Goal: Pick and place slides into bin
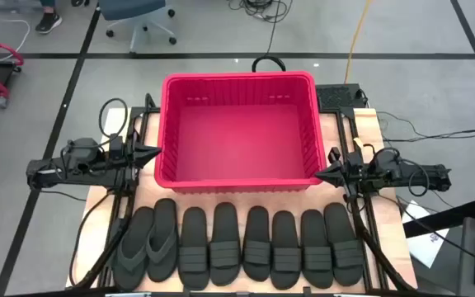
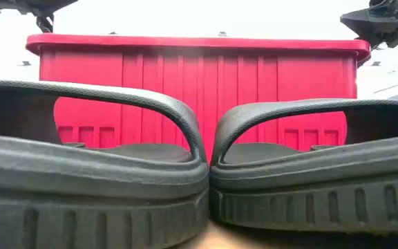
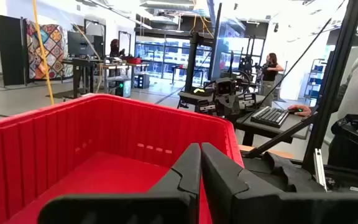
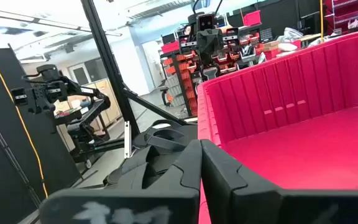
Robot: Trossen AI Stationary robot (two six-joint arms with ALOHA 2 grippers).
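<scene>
Eight black sandals point(image 1: 237, 245) are lying side by side along the table's point(image 1: 379, 132) front edge, just before the red basket point(image 1: 239, 132), which is sitting toward the back. The left gripper point(image 1: 153, 153) and right gripper point(image 1: 323, 174) are hovering at the basket's side walls, both closed tight and holding nothing.

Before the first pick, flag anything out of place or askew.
Nothing stands out. The eight slides lie in a tidy row in front of the empty bin, which sits square between both arms.
</scene>
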